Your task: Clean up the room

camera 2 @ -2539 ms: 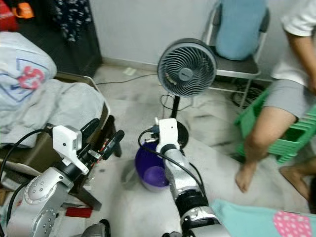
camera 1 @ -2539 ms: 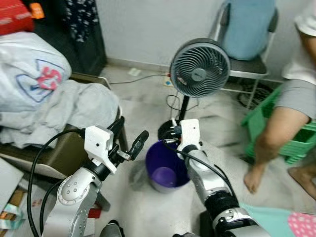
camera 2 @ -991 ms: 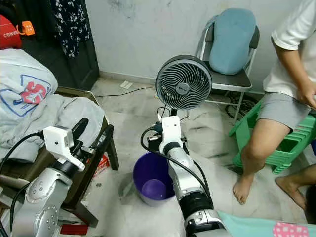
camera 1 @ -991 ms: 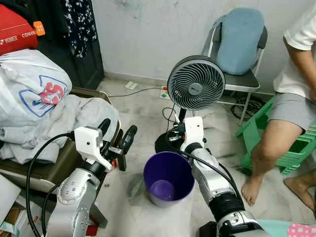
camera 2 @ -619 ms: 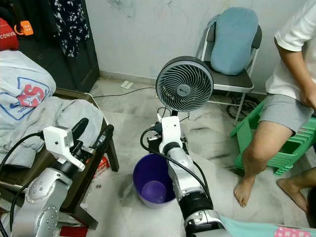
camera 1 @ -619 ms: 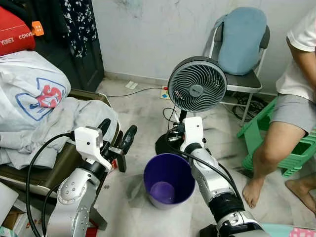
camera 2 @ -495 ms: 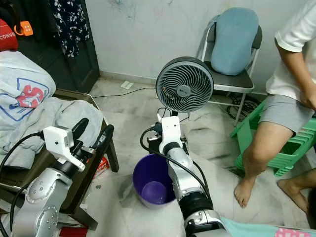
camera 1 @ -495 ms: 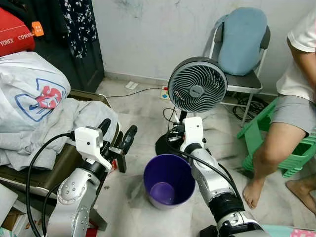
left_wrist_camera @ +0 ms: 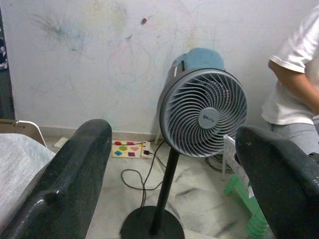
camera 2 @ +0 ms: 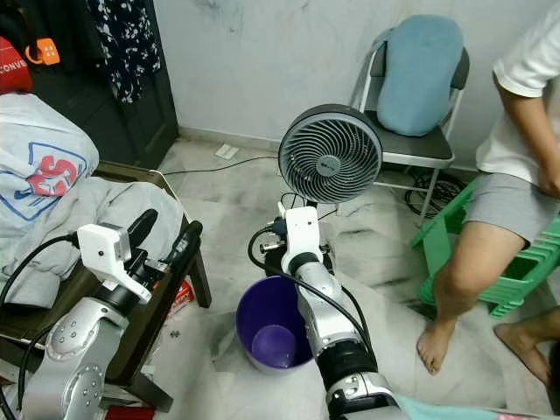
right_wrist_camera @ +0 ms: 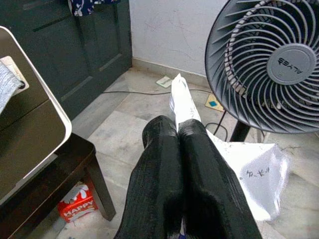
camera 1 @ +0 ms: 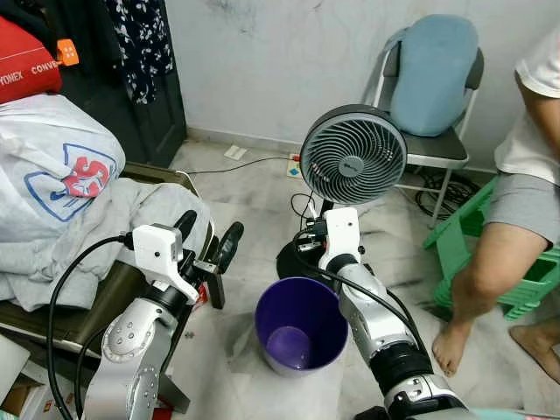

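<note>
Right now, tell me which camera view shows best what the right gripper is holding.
The right wrist view: the right gripper is shut on a white plastic wrapper, seen close. In the eye views the wrist housing hides the wrapper. The left wrist view faces the fan instead.

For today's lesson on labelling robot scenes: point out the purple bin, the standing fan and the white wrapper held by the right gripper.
purple bin [camera 1: 302,302], left eye view, on its far inner wall.
standing fan [camera 1: 352,156], left eye view, on the round front grille.
white wrapper [right_wrist_camera: 183,102], right wrist view, on the strip sticking out past the fingertips.
</note>
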Available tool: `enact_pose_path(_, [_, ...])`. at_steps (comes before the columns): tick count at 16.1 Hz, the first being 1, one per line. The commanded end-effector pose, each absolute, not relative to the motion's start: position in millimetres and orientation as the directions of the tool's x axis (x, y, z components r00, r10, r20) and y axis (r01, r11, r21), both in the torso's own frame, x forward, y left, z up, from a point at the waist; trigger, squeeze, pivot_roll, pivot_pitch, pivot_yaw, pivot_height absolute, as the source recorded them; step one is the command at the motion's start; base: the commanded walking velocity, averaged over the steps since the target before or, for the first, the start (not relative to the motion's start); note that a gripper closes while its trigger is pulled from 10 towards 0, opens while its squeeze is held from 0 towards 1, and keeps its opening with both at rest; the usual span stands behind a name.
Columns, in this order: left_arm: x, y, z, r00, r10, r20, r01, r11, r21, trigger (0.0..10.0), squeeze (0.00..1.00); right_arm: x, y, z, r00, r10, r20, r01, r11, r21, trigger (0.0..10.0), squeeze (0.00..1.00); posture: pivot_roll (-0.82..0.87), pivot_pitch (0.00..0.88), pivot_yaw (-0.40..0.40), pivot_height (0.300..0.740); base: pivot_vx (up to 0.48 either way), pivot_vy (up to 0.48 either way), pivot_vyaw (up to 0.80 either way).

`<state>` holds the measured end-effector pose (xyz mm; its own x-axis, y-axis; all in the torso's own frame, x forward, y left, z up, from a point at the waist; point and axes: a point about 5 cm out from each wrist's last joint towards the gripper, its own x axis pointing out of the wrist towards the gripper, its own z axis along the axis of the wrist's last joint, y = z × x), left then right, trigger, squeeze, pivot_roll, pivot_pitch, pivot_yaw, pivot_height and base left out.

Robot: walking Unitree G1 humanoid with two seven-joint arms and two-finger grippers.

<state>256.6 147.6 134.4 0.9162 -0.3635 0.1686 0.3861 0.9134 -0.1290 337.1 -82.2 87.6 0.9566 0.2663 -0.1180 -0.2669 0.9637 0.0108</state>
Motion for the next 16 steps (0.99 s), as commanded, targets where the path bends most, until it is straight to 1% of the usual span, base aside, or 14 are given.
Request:
enact_pose_path(1, [258.1,145.4,132.9,0.915,-0.37,0.162,0.391,0.911,-0.129,10.0,0.0,337.3,-84.9,86.9,0.959,0.256,-0.124,-0.257,0.966,0.01,10.0,0.0,-0.01,0.053,-0.051,0.74,0.352,0.0,0.0])
enact_pose_path(16, [258.6,145.3,131.9,0.916,-0.369,0.158,0.39,0.912,-0.125,10.0,0.0,338.1,-84.1,86.7,0.957,0.26,-0.125,-0.261,0.965,0.003,10.0,0.0,-0.01,0.05,-0.051,0.74,0.355,0.0,0.0])
